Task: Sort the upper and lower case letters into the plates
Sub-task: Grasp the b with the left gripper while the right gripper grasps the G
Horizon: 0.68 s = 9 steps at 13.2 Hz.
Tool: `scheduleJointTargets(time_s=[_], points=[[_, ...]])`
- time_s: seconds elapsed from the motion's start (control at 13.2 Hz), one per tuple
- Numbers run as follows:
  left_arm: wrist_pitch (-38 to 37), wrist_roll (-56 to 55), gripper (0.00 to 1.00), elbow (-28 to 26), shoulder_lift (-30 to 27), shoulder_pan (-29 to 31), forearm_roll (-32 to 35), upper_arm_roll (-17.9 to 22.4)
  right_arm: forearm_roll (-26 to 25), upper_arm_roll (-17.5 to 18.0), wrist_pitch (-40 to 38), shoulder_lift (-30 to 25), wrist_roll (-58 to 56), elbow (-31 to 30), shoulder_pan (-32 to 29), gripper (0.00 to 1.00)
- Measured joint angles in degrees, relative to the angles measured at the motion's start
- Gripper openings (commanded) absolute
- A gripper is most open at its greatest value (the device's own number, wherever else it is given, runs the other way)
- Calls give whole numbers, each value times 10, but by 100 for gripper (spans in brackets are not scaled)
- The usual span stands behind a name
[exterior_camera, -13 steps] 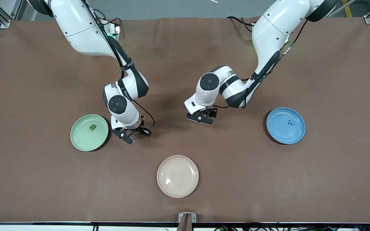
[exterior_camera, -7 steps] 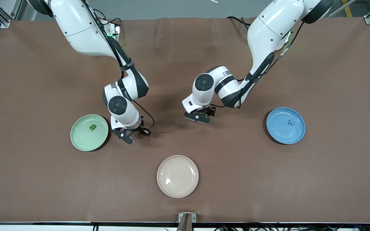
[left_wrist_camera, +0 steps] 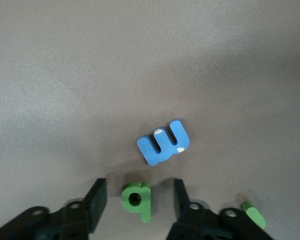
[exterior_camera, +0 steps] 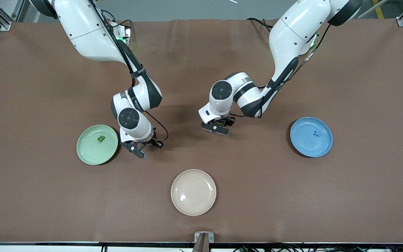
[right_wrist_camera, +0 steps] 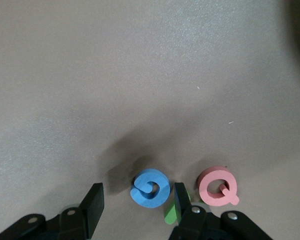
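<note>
Plates [exterior_camera: 97, 144] unlabelled; letters readable: green q [left_wrist_camera: 136, 199], pink Q [right_wrist_camera: 216, 186].

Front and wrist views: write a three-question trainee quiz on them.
1. True or false: the mint green plate holds a pink letter.
2. What colour is the letter lying on the table inside the open left claw? A pink, B green, C blue.
3. Fill in: the open right claw straddles a blue letter; the pink letter beside it is a ___.

Key: 1 false, it holds a green letter. 2 B. 3 Q.
</note>
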Motion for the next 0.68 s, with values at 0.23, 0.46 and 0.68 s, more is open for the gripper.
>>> scheduleJointTargets(time_s=[0.23, 0.46, 0.68], points=[[-1, 0, 38, 0, 3, -1, 0, 0, 0, 0, 2, 3, 0, 0, 0, 66], [-1, 0, 36, 1, 3, -2, 0, 0, 0, 0, 10, 4, 0, 0, 0, 65], [-1, 0, 29, 1, 3, -3, 0, 0, 0, 0, 30, 7, 0, 0, 0, 65]])
